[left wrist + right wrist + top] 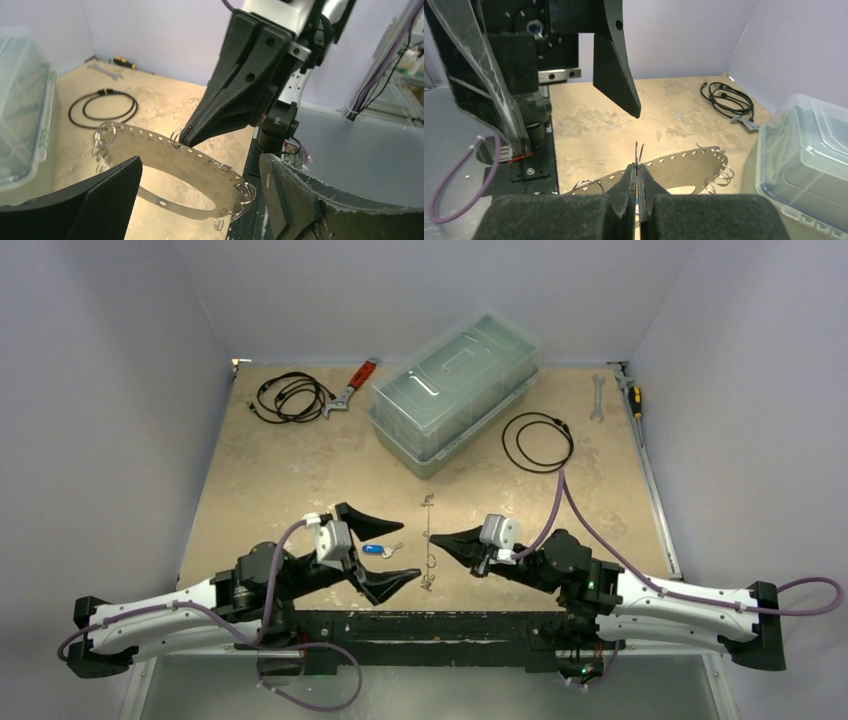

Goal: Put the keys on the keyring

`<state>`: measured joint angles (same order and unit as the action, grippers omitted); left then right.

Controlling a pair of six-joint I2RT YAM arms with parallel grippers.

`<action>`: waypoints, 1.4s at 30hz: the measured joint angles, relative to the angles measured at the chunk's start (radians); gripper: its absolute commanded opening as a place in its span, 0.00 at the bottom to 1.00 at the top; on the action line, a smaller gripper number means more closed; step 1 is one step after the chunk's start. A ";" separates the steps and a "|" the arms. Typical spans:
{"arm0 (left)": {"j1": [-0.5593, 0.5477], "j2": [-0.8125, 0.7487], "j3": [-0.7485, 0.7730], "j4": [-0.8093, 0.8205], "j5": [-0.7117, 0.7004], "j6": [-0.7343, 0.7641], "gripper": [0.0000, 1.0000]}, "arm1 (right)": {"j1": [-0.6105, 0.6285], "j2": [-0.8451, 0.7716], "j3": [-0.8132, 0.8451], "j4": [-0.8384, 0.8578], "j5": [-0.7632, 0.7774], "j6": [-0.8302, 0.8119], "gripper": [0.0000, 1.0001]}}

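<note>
From above, the keyring [428, 540] shows only as a thin pale line near the front of the speckled tan desk [300, 470], between the two arms; its tilt cannot be told here. The right hand [433, 537] is pinched onto it from the right. The left hand [406, 551] is spread wide; a blue-headed key [374, 550] and a silvery key [392, 550] just beside it show between its black fingers. Well behind lie a clear lidded plastic box [455, 385], a tangled black cable [290, 397], a red-handled tool [353, 383], a black cable loop [538, 442], a flat spanner [598, 398] and a screwdriver [632, 395].

In the left wrist view, the keyring [165, 152] is a flat, thin, dull-silver oval band with a row of small holes along its outer rim; little wire split rings hang from several holes. The right hand's tapered black tip closes on the far rim; the left hand's ribbed pads stand wide on either side, holding nothing.

In the right wrist view, the dark foam-textured pads meet on the band's near rim; the left hand's fingers hang above; the plastic box stands near the band's far end.
</note>
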<state>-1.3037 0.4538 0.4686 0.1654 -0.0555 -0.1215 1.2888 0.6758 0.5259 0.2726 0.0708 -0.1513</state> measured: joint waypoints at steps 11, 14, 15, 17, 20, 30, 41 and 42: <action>0.000 0.045 0.177 -0.334 -0.426 -0.307 0.99 | 0.000 0.027 -0.061 0.067 0.080 -0.088 0.00; 0.000 0.084 0.234 -0.472 -0.563 -0.397 0.99 | 0.005 0.051 -0.083 0.100 0.099 -0.123 0.00; 0.000 0.106 0.258 -0.523 -0.610 -0.434 0.99 | 0.008 0.058 -0.093 0.110 0.106 -0.138 0.00; 0.000 0.157 0.301 -0.627 -0.686 -0.502 0.99 | 0.024 0.068 -0.113 0.125 0.126 -0.173 0.00; 0.000 0.235 0.349 -0.770 -0.763 -0.592 0.99 | 0.066 0.082 -0.143 0.167 0.168 -0.238 0.00; 0.000 0.330 0.372 -1.020 -0.843 -0.777 0.99 | 0.261 0.257 -0.214 0.363 0.400 -0.480 0.00; 0.029 0.403 0.314 -1.013 -0.774 -0.829 0.93 | 0.366 0.340 -0.257 0.564 0.583 -0.657 0.00; 0.043 0.407 0.303 -0.994 -0.752 -0.826 0.92 | 0.371 0.340 -0.259 0.576 0.595 -0.667 0.00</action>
<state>-1.2606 0.8604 0.7712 -0.8288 -0.8074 -0.9474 1.6596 1.0157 0.2668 0.8482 0.6662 -0.8181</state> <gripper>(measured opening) 0.946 0.005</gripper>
